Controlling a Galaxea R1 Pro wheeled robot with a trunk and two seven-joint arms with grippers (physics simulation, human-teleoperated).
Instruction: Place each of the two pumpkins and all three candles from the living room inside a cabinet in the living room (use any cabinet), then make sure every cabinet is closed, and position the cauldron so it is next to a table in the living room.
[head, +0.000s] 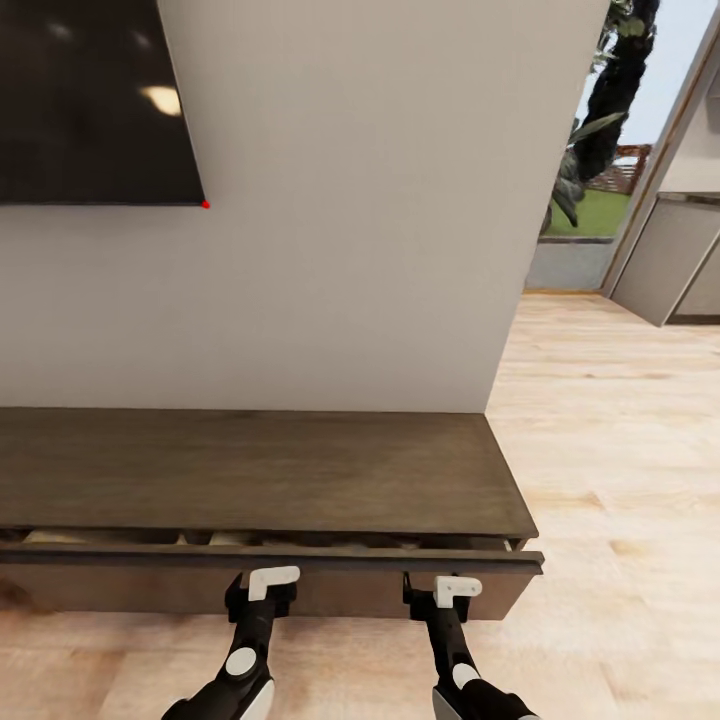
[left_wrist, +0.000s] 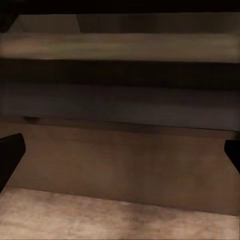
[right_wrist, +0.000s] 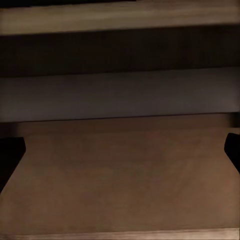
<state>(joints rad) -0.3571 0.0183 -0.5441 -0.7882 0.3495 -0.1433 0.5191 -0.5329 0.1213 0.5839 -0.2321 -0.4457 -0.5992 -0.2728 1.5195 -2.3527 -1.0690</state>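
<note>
A pale wall is rising behind the long dark brown cabinet, which is sitting on light wood flooring; a dark screen is hanging at the upper left. The cabinet's drawer front is standing slightly out, showing a thin gap with pale shapes inside, too hidden to name. The left gripper and right gripper are pressing at that front, 2 sets of fingers spread wide and holding nothing.
</note>
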